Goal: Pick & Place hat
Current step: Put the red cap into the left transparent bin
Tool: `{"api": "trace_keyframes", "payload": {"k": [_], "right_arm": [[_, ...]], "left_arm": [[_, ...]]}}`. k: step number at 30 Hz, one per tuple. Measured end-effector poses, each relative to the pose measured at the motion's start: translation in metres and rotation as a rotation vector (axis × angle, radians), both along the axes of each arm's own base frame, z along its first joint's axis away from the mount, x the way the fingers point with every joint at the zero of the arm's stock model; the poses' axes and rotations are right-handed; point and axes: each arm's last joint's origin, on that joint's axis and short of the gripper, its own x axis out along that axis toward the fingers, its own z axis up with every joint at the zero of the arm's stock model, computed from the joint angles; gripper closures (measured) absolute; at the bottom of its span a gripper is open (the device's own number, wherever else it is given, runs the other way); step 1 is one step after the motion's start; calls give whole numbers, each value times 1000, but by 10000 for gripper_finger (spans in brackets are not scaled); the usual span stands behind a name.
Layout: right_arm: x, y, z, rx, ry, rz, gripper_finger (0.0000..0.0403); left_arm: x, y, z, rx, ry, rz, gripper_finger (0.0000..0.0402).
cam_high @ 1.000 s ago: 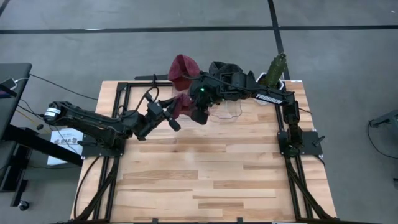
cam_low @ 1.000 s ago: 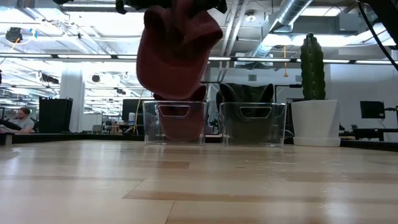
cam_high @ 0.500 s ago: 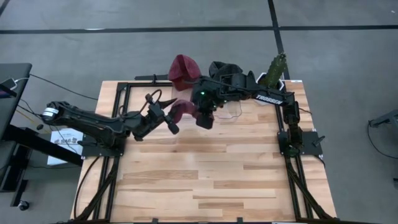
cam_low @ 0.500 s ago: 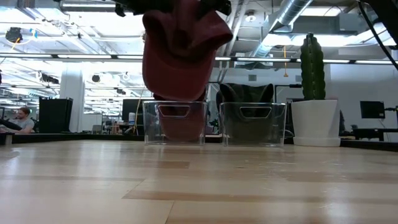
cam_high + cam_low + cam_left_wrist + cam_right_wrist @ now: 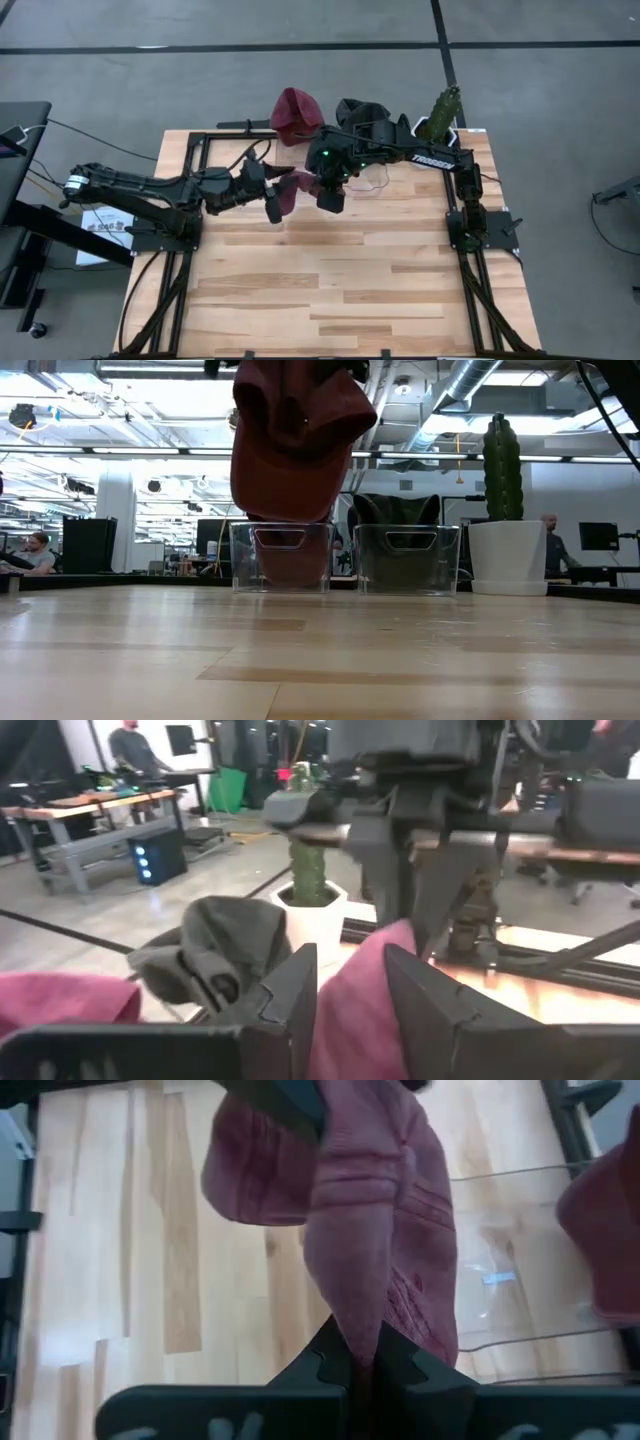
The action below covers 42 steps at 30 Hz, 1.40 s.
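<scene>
A maroon hat (image 5: 296, 186) hangs high above the far middle of the table, and also shows in the low view (image 5: 295, 445). My left gripper (image 5: 278, 200) reaches it from the table's left and is part open at its cloth. My right gripper (image 5: 328, 195) comes from the right and is shut on the hat from above. In the low view both grippers are mostly cut off at the picture's top. My left gripper has the hat's maroon cloth (image 5: 357, 995) between its two parted fingers, coming about level from the table's left. Which part of the hat this is I cannot tell. My right gripper pinches a raised fold of the hat's cloth (image 5: 368, 1315) between its two fingers, pointing down from above. The hat hangs below the fingers, clear of the table.
Two clear bins stand at the table's far edge, one (image 5: 281, 556) with another maroon hat (image 5: 293, 112), one (image 5: 408, 558) with a dark hat (image 5: 360, 110). A cactus in a white pot (image 5: 505, 510) stands at the far right. Bare wood lies toward the near edge.
Both grippers have carried the hat a little toward the table's near edge. My left arm has stretched out farther and its wrist has turned. The hat stays hanging clear of the table.
</scene>
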Motion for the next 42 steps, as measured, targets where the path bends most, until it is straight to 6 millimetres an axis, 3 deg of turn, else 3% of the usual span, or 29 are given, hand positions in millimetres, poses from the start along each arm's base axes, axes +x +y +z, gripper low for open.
{"api": "trace_keyframes", "payload": {"k": [5, 12, 21, 28, 34, 42], "right_arm": [[0, 0, 0, 10, -2, 7, 403], [-1, 0, 0, 8, 7, 13, 403], [-2, 0, -1, 9, 21, 13, 403], [-1, 0, -1, 8, 15, 13, 403], [-1, 0, -1, 4, 14, 10, 401], [0, -2, 0, -80, 10, -13, 339]], "left_arm": [[17, 3, 11, 6, 53, 0, 290], [33, 3, 9, 21, 169, 9, 291], [25, 6, 9, 56, 222, 66, 316], [26, 11, 9, 52, 226, 87, 392], [26, 12, 9, 51, 220, 90, 396], [26, 12, 10, 50, 210, 96, 397]]}}
